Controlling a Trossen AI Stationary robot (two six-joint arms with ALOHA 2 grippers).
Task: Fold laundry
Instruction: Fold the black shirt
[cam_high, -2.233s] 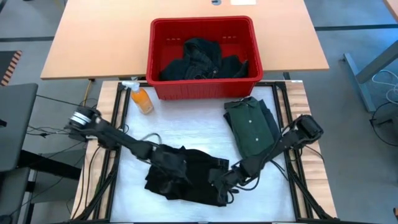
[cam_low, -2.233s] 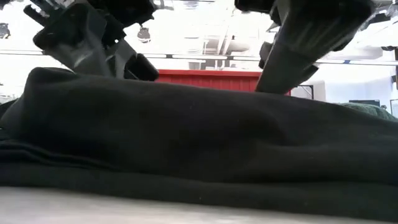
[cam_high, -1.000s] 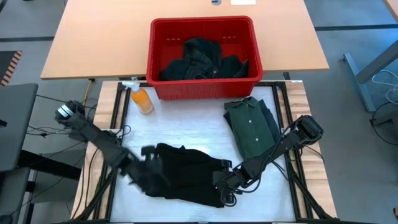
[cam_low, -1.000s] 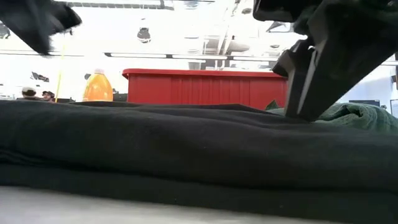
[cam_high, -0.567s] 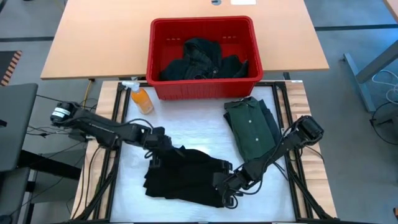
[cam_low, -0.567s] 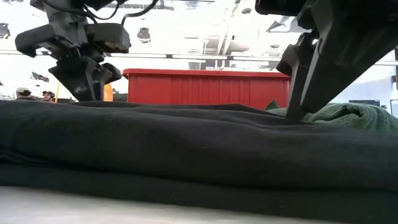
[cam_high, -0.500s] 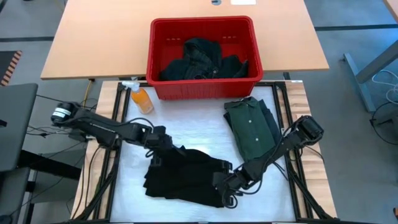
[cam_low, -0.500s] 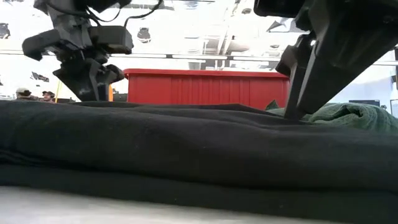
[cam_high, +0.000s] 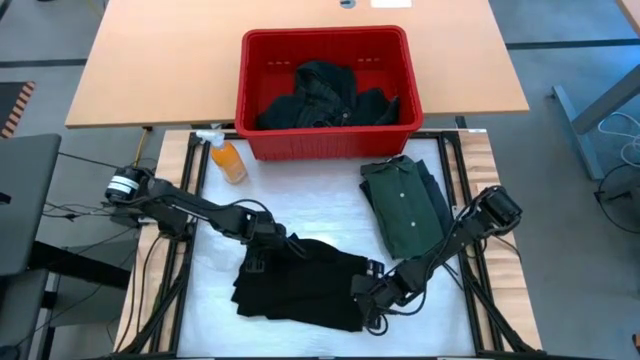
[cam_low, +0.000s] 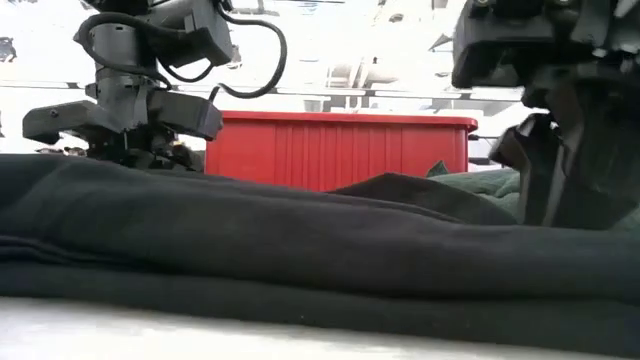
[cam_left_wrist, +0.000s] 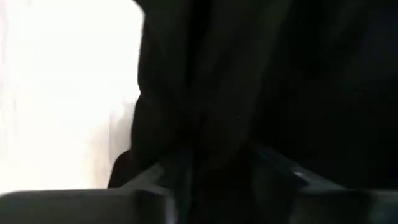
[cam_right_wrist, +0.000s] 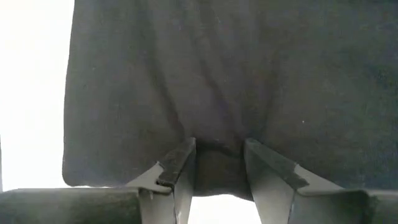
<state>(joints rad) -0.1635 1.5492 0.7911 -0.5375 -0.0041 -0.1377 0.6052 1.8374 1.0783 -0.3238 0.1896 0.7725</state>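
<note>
Laundry: one black garment (cam_high: 300, 283), one green shirt (cam_high: 405, 207), both tabled.

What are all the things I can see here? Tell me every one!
black garment: one, black, on the white mat near the front
green shirt: one, dark green, folded on the mat's right side
dark clothes: a pile, black, in the basket
basket: one, red, at the mat's back edge
spray bottle: one, orange, left of the basket
left gripper: at the black garment's back left edge
right gripper: pinching the black garment's front right edge
</note>
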